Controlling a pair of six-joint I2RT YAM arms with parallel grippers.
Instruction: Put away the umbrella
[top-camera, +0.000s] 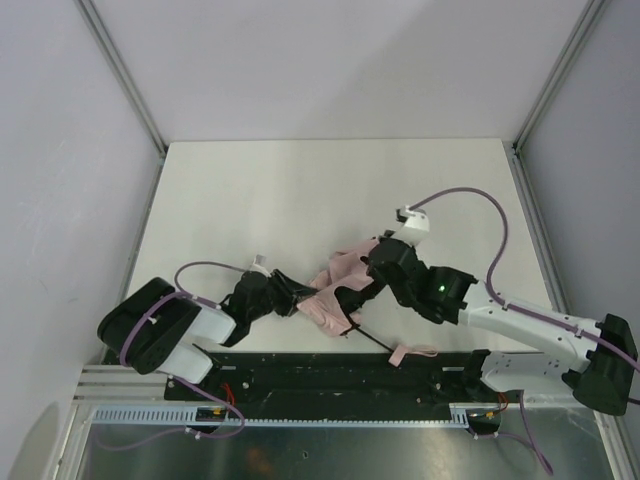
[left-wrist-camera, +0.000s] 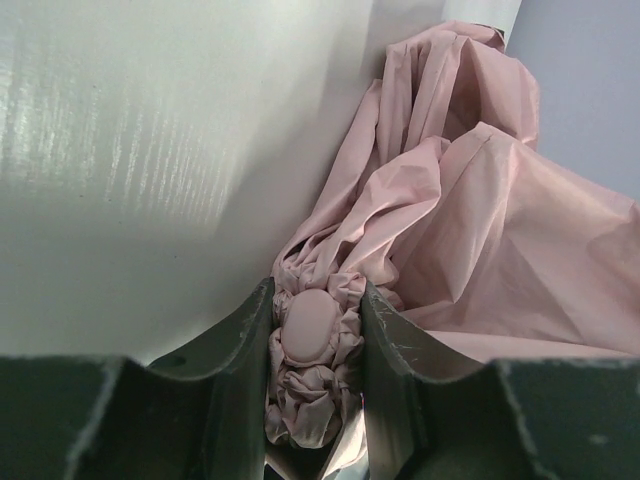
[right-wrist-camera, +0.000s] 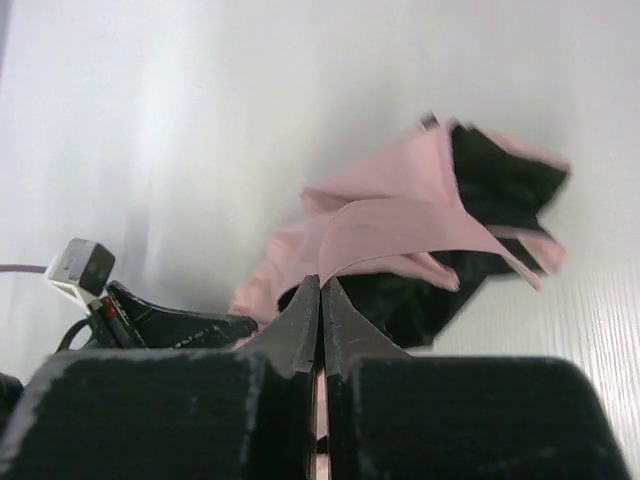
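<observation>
- Near the front edge of the table (top-camera: 300, 190), the umbrella (top-camera: 335, 290) lies crumpled between the arms, with white tabletop stretching beyond.
- Left gripper (left-wrist-camera: 318, 300) clamps its bunched tip.
- Right gripper (right-wrist-camera: 321, 285) pinches its strap (right-wrist-camera: 400, 238).

The umbrella (left-wrist-camera: 480, 230) is thin pale pink cloth, creased and loosely folded, with a faint satin sheen where light catches it. At its tip the cloth bunches into tight gathers around a smooth oval cap (left-wrist-camera: 308, 328) that looks like pink plastic. The strap (right-wrist-camera: 400, 232) is a flat band of the same pink cloth, and matt black material shows inside the folds behind it.

The left gripper (left-wrist-camera: 317, 300) has matt dark grey fingers (left-wrist-camera: 235, 350), hard-looking and scuffed pale along the edges. The right gripper (right-wrist-camera: 321, 290) is matt black and finely grainy. The counter (left-wrist-camera: 150, 150) is white and smooth, with fine streaks and a soft glare.
</observation>
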